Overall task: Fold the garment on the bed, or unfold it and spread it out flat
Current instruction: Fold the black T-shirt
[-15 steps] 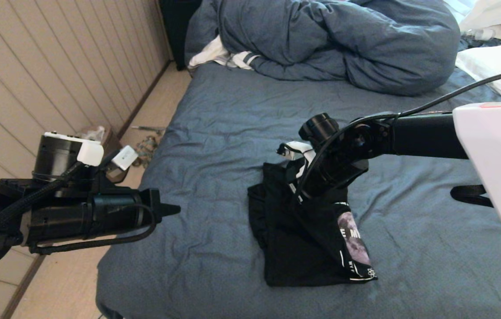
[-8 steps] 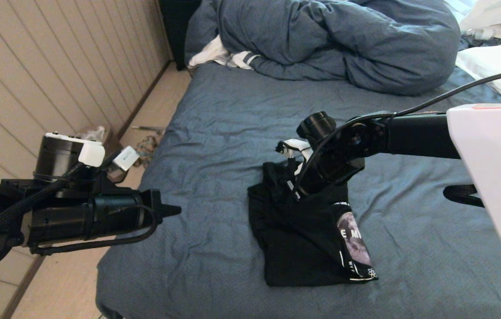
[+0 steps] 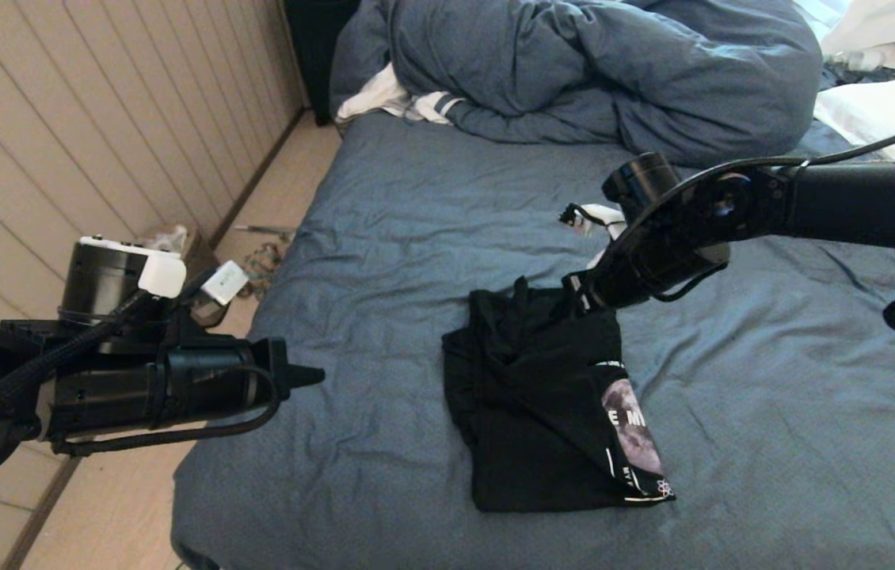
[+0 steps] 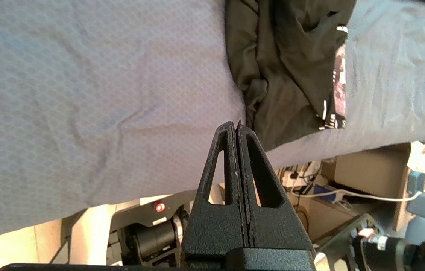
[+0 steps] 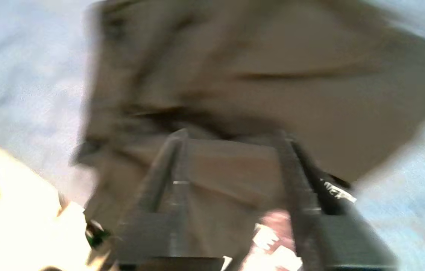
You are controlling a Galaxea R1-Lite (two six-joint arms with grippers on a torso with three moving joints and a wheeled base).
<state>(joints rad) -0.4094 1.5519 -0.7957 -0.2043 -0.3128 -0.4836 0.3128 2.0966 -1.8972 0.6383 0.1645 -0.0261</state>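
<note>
The shirt (image 3: 542,404) lies bunched near the bed's (image 3: 772,427) front edge; the right gripper (image 5: 231,158) hangs over its far edge, fingers apart, empty; the left gripper (image 4: 236,130), pressed together, waits beyond the left edge.

The right gripper (image 5: 231,137) shows only as a smear over the garment (image 5: 272,86), its fingertips lost behind the wrist from above. The garment's moon print (image 3: 637,443) is folded, lettering half hidden. The duvet (image 3: 614,71) runs past the frame's top.
</note>
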